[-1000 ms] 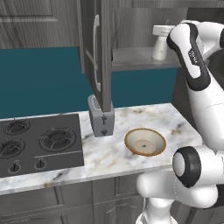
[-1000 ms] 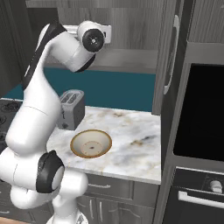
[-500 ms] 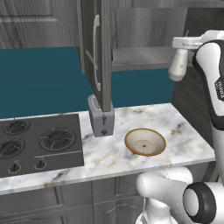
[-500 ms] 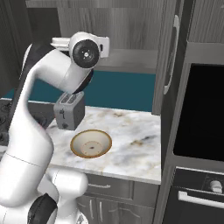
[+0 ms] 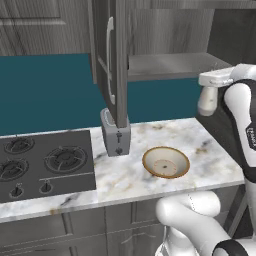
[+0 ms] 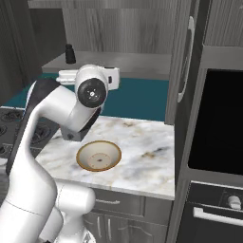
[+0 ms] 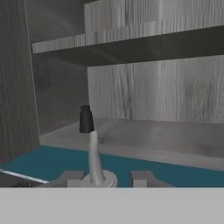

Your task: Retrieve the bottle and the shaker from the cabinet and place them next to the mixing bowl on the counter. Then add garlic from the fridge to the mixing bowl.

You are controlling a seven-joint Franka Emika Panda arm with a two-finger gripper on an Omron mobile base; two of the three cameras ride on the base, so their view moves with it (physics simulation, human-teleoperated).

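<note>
My gripper is shut on the white bottle, which hangs in the air at the right, over the counter's right end and in front of the cabinet shelf. In the hand view the bottle rises between my gripper's fingertips. The dark shaker stands on the shelf beyond it, at the left end. The tan mixing bowl sits on the marble counter, below and left of the bottle. Garlic and fridge are out of view.
The open cabinet door hangs over a grey toaster left of the bowl. A black stove takes up the counter's left part. A dark oven column stands to the right of the counter.
The gripper has drawn the bottle out of the cabinet, moving right and down from the shelf to beside the arm. The shaker and bowl stayed put.
</note>
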